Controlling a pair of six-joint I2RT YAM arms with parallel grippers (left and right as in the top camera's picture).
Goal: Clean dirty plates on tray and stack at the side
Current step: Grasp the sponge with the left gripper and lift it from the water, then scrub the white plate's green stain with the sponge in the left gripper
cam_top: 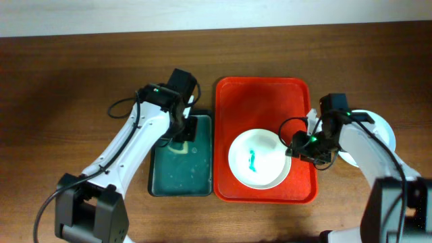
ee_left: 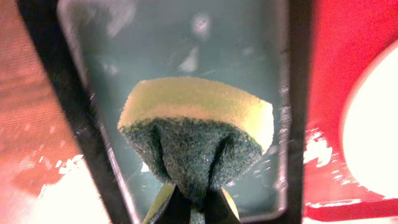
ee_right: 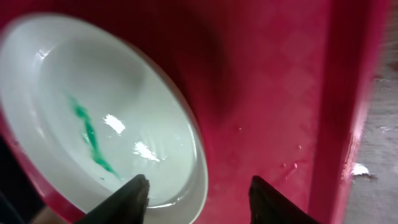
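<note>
My left gripper [ee_left: 191, 204] pinches a yellow-and-green sponge [ee_left: 199, 127] over the dark green basin [cam_top: 181, 177], left of the red tray [cam_top: 263, 94] at mid-desk. My right gripper [ee_right: 199, 194] is spread across the right rim of the teal-smeared white plate [cam_top: 264, 177], which lies in the tray's half toward the desk's near edge.

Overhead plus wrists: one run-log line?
left gripper shut on sponge, over basin | right gripper open at white plate rim | smear uncleaned
</note>
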